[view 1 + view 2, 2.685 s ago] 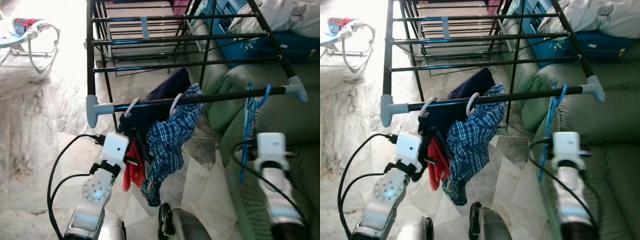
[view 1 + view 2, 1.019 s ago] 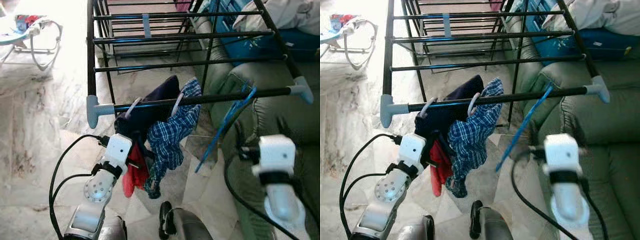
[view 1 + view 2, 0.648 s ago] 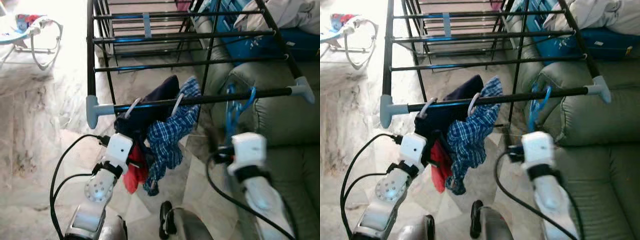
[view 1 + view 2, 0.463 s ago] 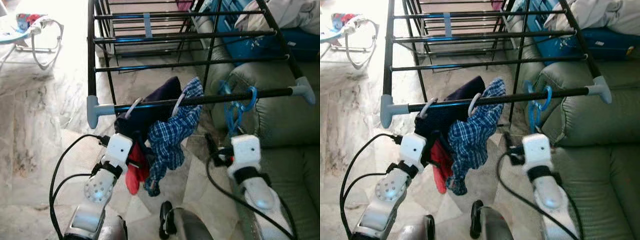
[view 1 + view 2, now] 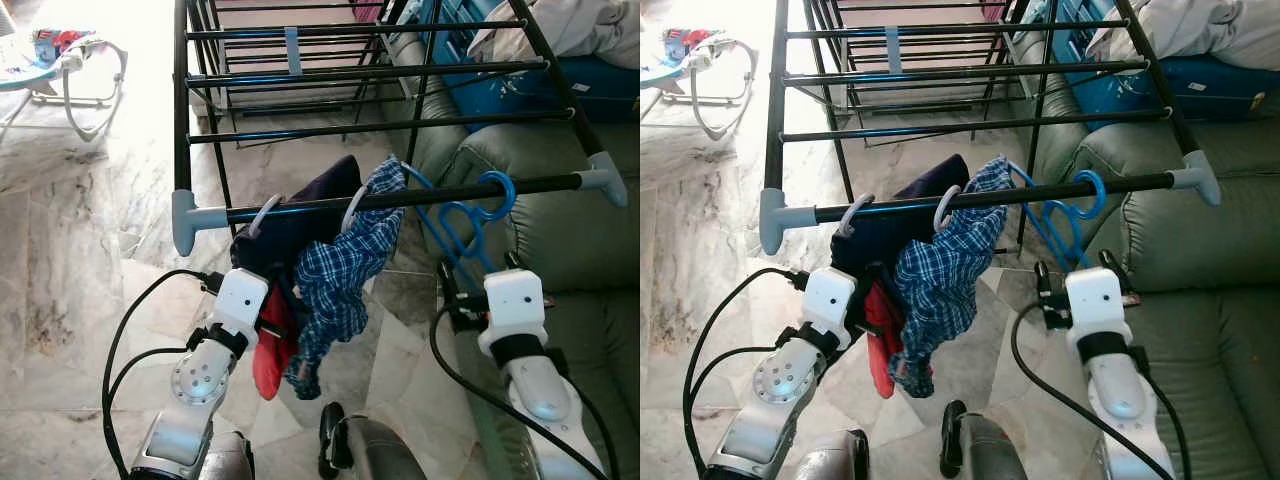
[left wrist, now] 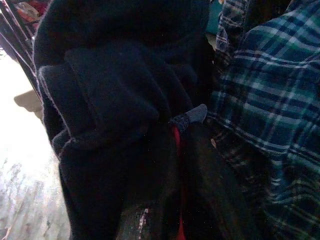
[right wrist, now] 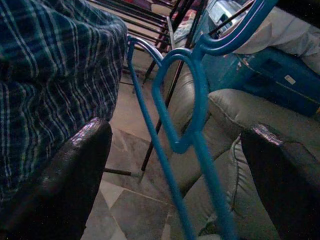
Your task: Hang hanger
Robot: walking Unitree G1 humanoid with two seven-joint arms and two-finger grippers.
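On the front black rail of the metal drying rack, the blue plastic hanger is hanging by its hook, slanting down between the wide-open fingers of the right gripper. The left gripper is pinching red cloth.

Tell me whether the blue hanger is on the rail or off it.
On. The blue hanger hooks over the rack's front rail, and the right gripper is open, its fingers clear of it.
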